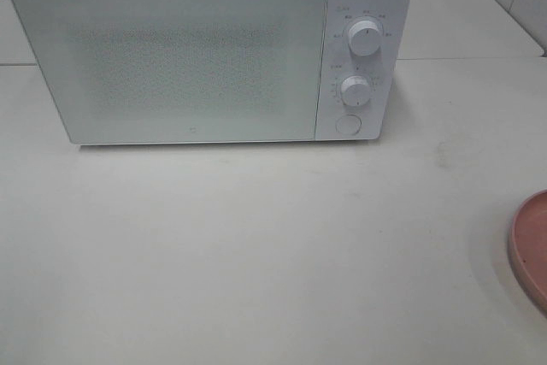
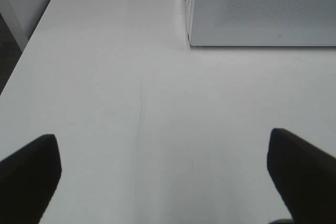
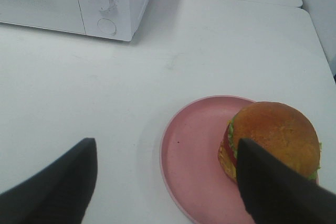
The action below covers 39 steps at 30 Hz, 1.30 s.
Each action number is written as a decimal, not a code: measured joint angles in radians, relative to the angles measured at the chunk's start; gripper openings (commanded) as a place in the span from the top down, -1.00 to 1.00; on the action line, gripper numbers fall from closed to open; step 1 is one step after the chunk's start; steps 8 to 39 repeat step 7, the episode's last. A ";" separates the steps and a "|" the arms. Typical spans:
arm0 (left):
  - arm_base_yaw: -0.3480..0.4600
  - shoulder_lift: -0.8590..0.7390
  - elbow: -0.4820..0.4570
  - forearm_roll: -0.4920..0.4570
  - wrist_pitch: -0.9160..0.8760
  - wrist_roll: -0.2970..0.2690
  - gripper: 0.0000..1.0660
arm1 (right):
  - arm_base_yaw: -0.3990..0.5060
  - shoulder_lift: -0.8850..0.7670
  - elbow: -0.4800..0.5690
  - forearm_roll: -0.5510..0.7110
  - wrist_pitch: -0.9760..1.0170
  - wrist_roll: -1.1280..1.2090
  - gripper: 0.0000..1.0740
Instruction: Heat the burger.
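Sitting toward the far edge of a flat round pink plate (image 3: pixel 197 166), the glossy golden-brown burger (image 3: pixel 273 137) with its lettuce and tomato layers waits on the pale white desk (image 1: pixel 256 254), well apart from the boxy white microwave oven (image 1: pixel 205 49); the plate presumably lets the burger be carried in without touching the food. The microwave's frosted door (image 1: pixel 171 57) is closed, so by my judgement opening it comes first, and the round button (image 1: pixel 348 125) below the two white dials looks like the release. The right hand (image 3: pixel 163 182) hangs above the plate with its dark fingers spread fairly wide, holding nothing; one finger (image 3: pixel 278 187) overlaps the burger in the picture, but I cannot tell whether it touches. The left hand (image 2: pixel 163 166) is fully spread over bare desk, empty. From the high camera only a sliver of plate shows at 4 o'clock, with no burger and no arms; the right wrist view alone reveals the burger, and the left wrist view shows the door's lower corner.
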 measured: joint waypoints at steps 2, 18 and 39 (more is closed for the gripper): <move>0.000 0.000 0.000 0.000 0.000 0.000 -0.88 | 0.000 0.000 0.000 0.000 0.000 0.000 -0.35; 0.000 0.000 0.000 0.000 0.000 0.000 -0.88 | 0.000 0.000 0.000 0.000 0.000 0.000 -0.35; 0.000 0.000 0.000 0.000 0.000 0.000 -0.88 | 0.000 0.000 0.000 0.000 0.000 0.000 -0.35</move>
